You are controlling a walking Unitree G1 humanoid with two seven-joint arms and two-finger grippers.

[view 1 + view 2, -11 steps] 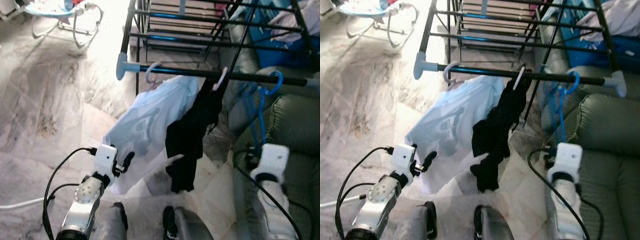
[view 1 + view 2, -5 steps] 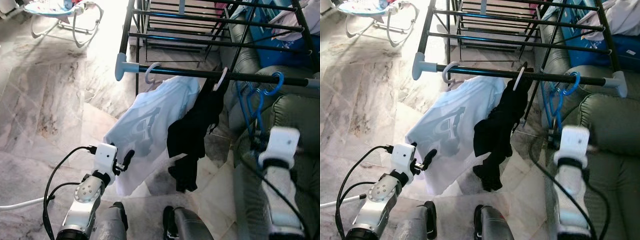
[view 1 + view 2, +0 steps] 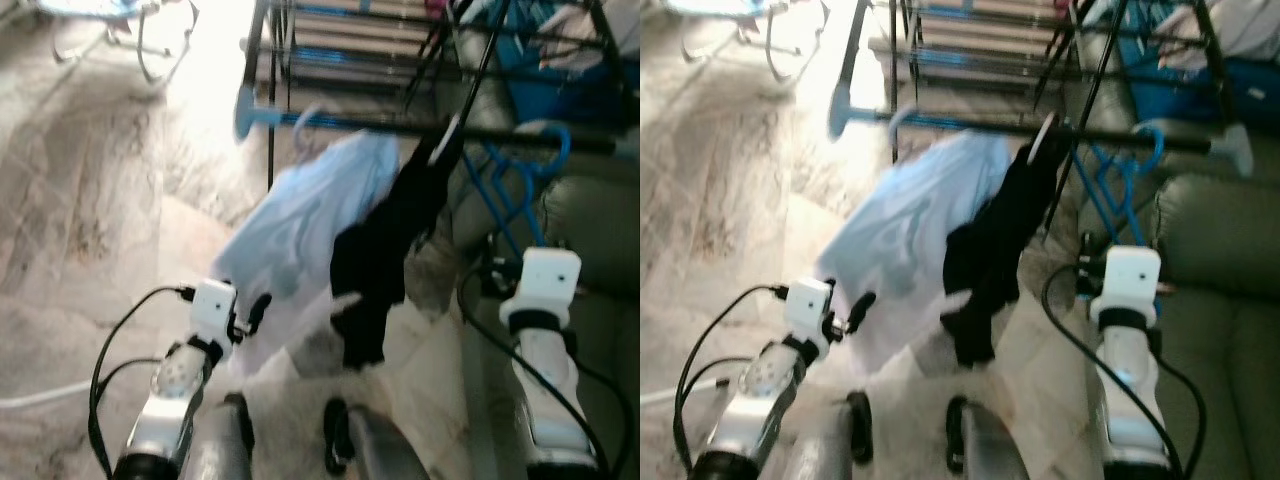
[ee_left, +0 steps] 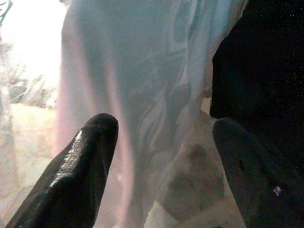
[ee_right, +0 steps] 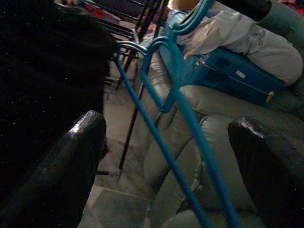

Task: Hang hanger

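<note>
While my right pincer (image 5: 166, 156) sits spread around the thin blue plastic hanger (image 5: 175, 102) without gripping it, its hook already loops the black metal rack rail (image 3: 1140, 140). My left pincer (image 4: 161, 161), also spread, idles before the soft pale-blue shirt (image 3: 300, 230) and limp black garment (image 3: 385, 250).

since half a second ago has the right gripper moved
Yes. The right gripper has risen toward the rack bar, higher along the blue hanger, fingers open around its wire.
</note>
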